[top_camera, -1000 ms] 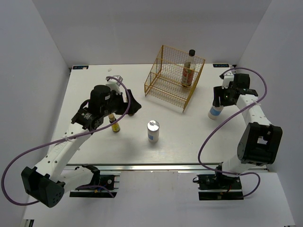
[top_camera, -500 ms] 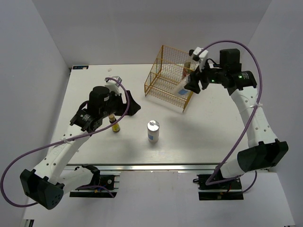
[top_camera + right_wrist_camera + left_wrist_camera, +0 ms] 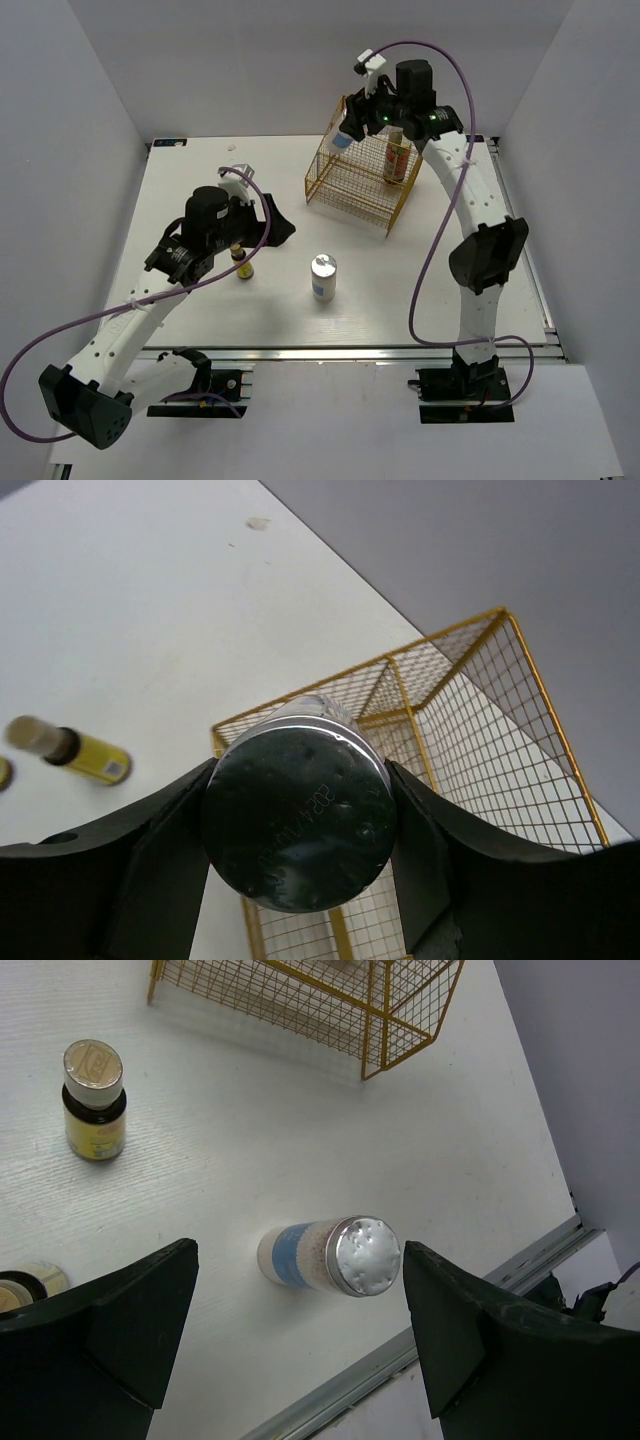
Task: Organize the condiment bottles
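**A:** Where is the right gripper (image 3: 354, 126)?

**B:** High over the back left corner of the gold wire rack (image 3: 362, 178). Its fingers (image 3: 150, 865) are clamped on either side of a white cylinder bottle (image 3: 298, 815). In the wrist view the bottle's round end fills the gap between them.

**A:** Anything inside the rack?

**B:** The tall clear bottle (image 3: 398, 150) with the black cap stands upright in it, toward the right side.

**A:** And the left gripper (image 3: 272, 226)?

**B:** Spread wide, with nothing in it. It hangs above the table (image 3: 400, 280). Its wrist view looks down on the second white bottle (image 3: 322, 1254) (silvery lid, blue label). That one stands upright in the open, between the rack and the table's near edge.

**A:** The small dark ones?

**B:** One amber bottle (image 3: 94, 1100) stands upright on the table, left of that white one. The other amber bottle (image 3: 22, 1285) sits just beside it, mostly hidden behind the left finger. Only a bit of cap shows, so I can't say for sure how it stands.
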{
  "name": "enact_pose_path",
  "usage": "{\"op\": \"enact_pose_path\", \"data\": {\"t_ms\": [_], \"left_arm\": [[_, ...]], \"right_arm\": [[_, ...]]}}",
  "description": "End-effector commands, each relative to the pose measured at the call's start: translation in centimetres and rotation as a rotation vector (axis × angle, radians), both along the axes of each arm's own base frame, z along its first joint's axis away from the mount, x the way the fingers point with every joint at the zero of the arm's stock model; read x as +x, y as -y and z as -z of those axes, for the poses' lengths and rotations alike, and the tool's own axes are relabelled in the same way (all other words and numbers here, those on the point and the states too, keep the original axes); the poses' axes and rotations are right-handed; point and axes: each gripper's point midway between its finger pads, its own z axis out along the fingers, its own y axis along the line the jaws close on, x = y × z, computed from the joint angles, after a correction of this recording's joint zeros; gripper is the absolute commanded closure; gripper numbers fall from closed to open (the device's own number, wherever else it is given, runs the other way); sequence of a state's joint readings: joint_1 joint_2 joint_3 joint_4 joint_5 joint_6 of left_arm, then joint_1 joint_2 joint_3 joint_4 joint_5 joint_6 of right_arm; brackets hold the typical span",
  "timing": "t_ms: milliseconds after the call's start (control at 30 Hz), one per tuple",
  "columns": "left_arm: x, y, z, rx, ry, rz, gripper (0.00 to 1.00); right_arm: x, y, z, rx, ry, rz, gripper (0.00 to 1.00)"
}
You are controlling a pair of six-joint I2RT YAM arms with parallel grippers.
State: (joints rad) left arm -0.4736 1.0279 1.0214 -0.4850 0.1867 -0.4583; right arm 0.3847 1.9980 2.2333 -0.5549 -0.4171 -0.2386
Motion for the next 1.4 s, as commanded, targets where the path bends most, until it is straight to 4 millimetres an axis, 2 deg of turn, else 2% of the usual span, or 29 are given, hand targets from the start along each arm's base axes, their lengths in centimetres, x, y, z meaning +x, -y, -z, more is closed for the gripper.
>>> {"op": "enact_pose_path", "data": {"t_ms": [0,100,333,467,633,1133,1233,1333,1367], "left_arm": [[-0.1,-0.5,-1.2,-0.022,0.041,-0.035,0.07],[-0.2,-0.7,-1.1,-0.029,0.041,-0.046,0.07],[-0.2,-0.8,-0.6,-0.02,0.029,-0.05,0.07],[-0.2,-0.7,-0.4,-0.012,0.027,-0.044,0.07],[-0.2,-0.6,-0.1,-0.011,0.023,-0.039,0.07],[-0.3,-0.7,0.1,-0.016,0.019,-0.044,0.07],[-0.4,-0.8,0.1,-0.015,0.017,-0.046,0.07],[-0.4,-0.9,0.0,-0.015,0.017,-0.051,0.07],[-0.4,-0.9,-0.1,-0.015,0.019,-0.052,0.07]], "right_arm": [[2.8,0.6,-4.7,0.054,0.165,0.094,1.0],[3.9,0.7,-2.5,0.022,0.169,0.115,1.0],[5.3,1.1,-0.8,-0.006,0.172,0.148,1.0],[5.7,1.0,0.5,-0.018,0.149,0.15,1.0],[6.3,1.3,4.0,-0.067,0.09,0.166,1.0],[7.4,2.1,9.1,-0.143,0.022,0.216,1.0],[7.7,2.1,9.9,-0.15,0.014,0.22,0.96],[7.8,2.0,10.5,-0.154,0.003,0.221,0.85],[7.8,2.0,10.5,-0.152,0.001,0.222,0.77]]}}
